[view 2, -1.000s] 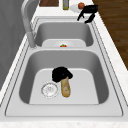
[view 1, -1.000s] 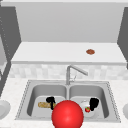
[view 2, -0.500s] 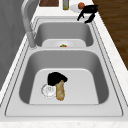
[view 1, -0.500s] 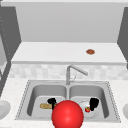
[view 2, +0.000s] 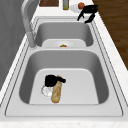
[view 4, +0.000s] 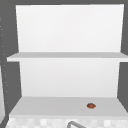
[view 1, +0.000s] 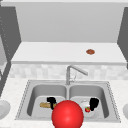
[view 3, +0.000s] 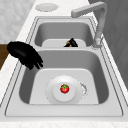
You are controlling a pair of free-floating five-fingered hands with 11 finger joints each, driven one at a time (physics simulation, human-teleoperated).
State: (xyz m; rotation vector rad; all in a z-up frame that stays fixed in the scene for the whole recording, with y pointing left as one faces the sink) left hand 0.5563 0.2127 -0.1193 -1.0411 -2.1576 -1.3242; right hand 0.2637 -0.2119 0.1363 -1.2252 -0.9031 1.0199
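Note:
In the left basin of the sink (view 2: 100, 75) a tan baguette (view 2: 57, 92) lies on the floor beside the drain (view 2: 45, 91). My left hand (view 2: 52, 80) sits on its far end with fingers curled round it; the same left hand (view 1: 51, 101) and baguette (view 1: 44, 105) show in the front view, and the left hand (view 3: 71, 43) in the far basin of the right side view. My right hand (view 3: 24, 54) hovers over the right basin's front rim, fingers relaxed and hanging, holding nothing. Below it a white plate (view 3: 56, 97) carries a small red tomato (view 3: 64, 88).
A big red ball (view 1: 67, 115) blocks the sink's front middle. The faucet (view 1: 72, 71) rises between the basins. A small brown object (view 4: 91, 105) lies on the shelf above. White plates (view 1: 3, 108) sit on the counter; a bottle (view 2: 65, 4) and an orange fruit (view 2: 81, 5) stand at the far end.
My left hand has stayed on the baguette's end, and hand and baguette have shifted toward the drain and faucet side. The right hand has stayed in place.

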